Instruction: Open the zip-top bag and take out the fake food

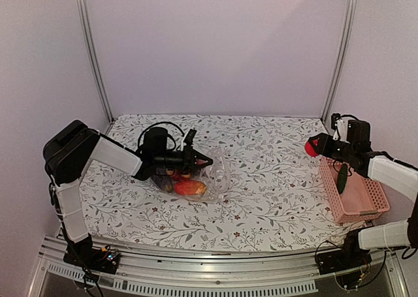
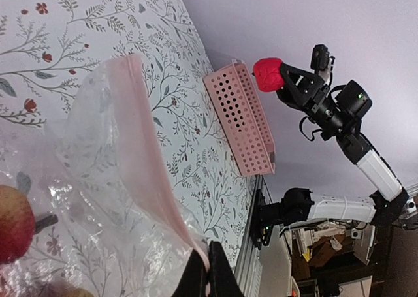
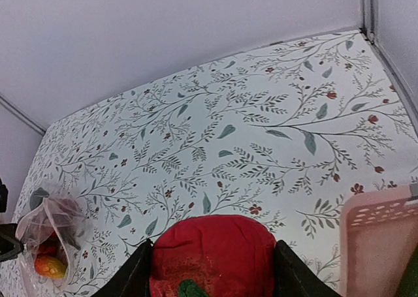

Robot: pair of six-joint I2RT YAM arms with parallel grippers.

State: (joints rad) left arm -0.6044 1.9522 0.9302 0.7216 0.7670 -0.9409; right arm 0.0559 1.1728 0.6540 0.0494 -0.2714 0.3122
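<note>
The clear zip-top bag (image 1: 212, 173) lies left of centre on the flowered cloth with its mouth open; it also shows in the left wrist view (image 2: 98, 199) and the right wrist view (image 3: 55, 235). Inside lie an orange-red piece (image 1: 189, 188) and a dark purple piece (image 1: 166, 183). My left gripper (image 1: 204, 160) is shut on the bag's pink zip edge (image 2: 202, 267). My right gripper (image 1: 315, 145) is shut on a red round fake fruit (image 3: 212, 258) and holds it in the air by the pink basket's far end. A dark green piece (image 1: 341, 178) lies in the basket.
The pink mesh basket (image 1: 366, 209) stands at the right edge of the table; it also shows in the left wrist view (image 2: 238, 117) and the right wrist view (image 3: 379, 245). Metal frame posts (image 1: 95, 55) rise at the back corners.
</note>
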